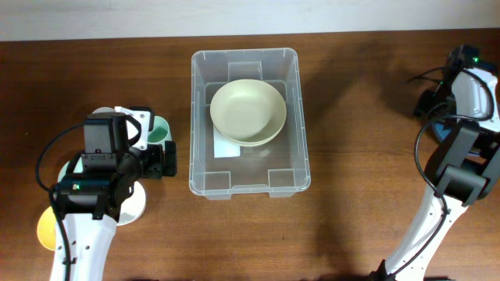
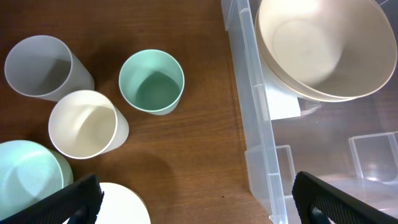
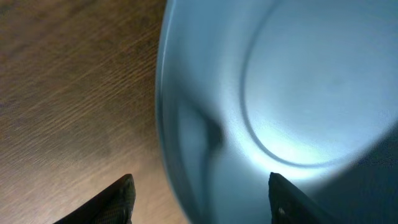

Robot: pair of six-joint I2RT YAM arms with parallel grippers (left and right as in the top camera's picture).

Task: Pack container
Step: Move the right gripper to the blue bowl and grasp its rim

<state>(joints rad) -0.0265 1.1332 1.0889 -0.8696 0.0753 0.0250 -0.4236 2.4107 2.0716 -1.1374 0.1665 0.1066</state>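
The clear plastic container (image 1: pixel 301 133) stands mid-table and holds stacked cream bowls (image 1: pixel 248 112) over a white label. In the left wrist view its wall (image 2: pixel 252 124) and the bowls (image 2: pixel 323 46) show at right. My left gripper (image 1: pixel 166 160) is open and empty just left of the container; in its wrist view (image 2: pixel 199 205) it hovers over the table between the dishes and the container. My right gripper (image 1: pixel 431 105) is at the far right edge, open, with the rim of a blue bowl (image 3: pixel 280 93) between its fingers (image 3: pixel 202 199).
Left of the container stand a green cup (image 2: pixel 151 81), a cream cup (image 2: pixel 84 124) and a grey cup (image 2: pixel 40 65). A pale green bowl (image 2: pixel 25 174), a white plate (image 1: pixel 133 204) and a yellow plate (image 1: pixel 47 230) lie near the left arm.
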